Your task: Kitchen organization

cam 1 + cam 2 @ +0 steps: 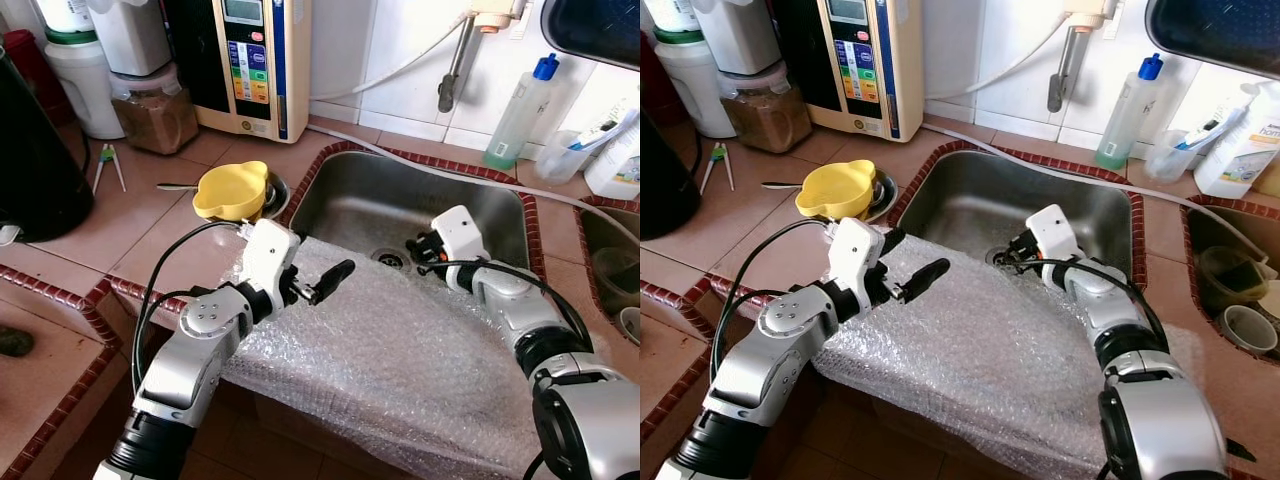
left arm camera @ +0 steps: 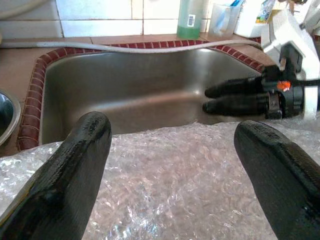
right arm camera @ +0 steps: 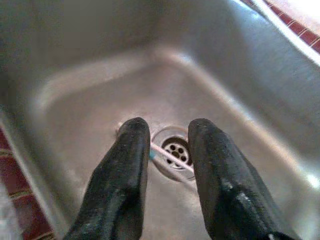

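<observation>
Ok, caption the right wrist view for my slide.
Right gripper open above the steel sink, fingers framing the drain and a thin stick across it.

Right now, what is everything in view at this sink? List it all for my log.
Sink: one, steel, set in the tiled counter.
Bubble wrap: one clear sheet, draped over the sink's front edge.
Thin stick: one, pale, lying across the drain.
Yellow bowl: one, left of the sink.
Soap bottle: one, green with a blue cap, behind the sink.
Water appliance: one, cream, at the back wall.
Left pincer: open, over the bubble wrap.
Right pincer: open, above the drain.
</observation>
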`<state>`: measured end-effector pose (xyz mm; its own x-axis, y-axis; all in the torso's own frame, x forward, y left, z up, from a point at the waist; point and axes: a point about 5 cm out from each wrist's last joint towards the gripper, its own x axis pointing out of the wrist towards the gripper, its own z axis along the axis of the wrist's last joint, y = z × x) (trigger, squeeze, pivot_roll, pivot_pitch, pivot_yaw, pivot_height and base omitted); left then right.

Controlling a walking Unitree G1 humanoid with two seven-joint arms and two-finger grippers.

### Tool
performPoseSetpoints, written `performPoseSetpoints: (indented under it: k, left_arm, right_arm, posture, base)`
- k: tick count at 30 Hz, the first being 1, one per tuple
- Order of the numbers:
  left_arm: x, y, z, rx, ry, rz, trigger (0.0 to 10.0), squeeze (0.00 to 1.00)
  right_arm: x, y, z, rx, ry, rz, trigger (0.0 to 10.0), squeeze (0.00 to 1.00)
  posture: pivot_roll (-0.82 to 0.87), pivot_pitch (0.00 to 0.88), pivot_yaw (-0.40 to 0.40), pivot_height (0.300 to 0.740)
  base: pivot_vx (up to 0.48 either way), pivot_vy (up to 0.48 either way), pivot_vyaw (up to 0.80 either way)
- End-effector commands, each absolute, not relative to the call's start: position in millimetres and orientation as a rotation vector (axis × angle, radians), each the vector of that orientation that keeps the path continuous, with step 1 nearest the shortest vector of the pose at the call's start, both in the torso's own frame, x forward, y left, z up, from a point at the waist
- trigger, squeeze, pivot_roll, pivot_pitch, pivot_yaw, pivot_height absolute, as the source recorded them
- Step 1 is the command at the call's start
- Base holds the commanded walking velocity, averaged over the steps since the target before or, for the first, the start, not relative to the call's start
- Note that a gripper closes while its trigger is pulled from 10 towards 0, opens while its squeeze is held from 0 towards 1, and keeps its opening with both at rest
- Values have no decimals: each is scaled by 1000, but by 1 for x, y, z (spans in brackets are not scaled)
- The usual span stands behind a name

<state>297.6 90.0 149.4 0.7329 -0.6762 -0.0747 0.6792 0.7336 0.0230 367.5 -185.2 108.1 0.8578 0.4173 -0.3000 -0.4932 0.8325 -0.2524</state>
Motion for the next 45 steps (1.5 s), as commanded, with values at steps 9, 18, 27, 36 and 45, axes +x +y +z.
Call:
performPoseSetpoints:
  k: [9,18,27,36,45]
  left_arm:
    - [320,96,167,18,-23,-588,10000,1000]
    - [350,114,183,-37,-70,-394,10000,1000]
    - [368,131,186,-69,-54,-265,10000,1000]
    - [383,157,187,-114,-57,-67,10000,1000]
    - [387,182,185,-112,-41,120,10000,1000]
  right_arm:
    - [360,-154,129,-117,54,629,10000,1000]
    - [321,-115,153,-84,-124,736,10000,1000]
    - [302,-118,160,19,-114,613,10000,1000]
    - [281,-100,162,8,-86,704,10000,1000]
    - [274,-92,167,15,-81,733,10000,1000]
  posture:
    - [-39,31,13,740]
    - [-69,24,14,740]
    - [-92,24,22,740]
    - [-101,23,10,740]
    - [-103,28,13,740]
  base:
    - [0,0,0]
    - [0,0,0]
    - [0,0,0]
    - [0,0,0]
    - [0,0,0]
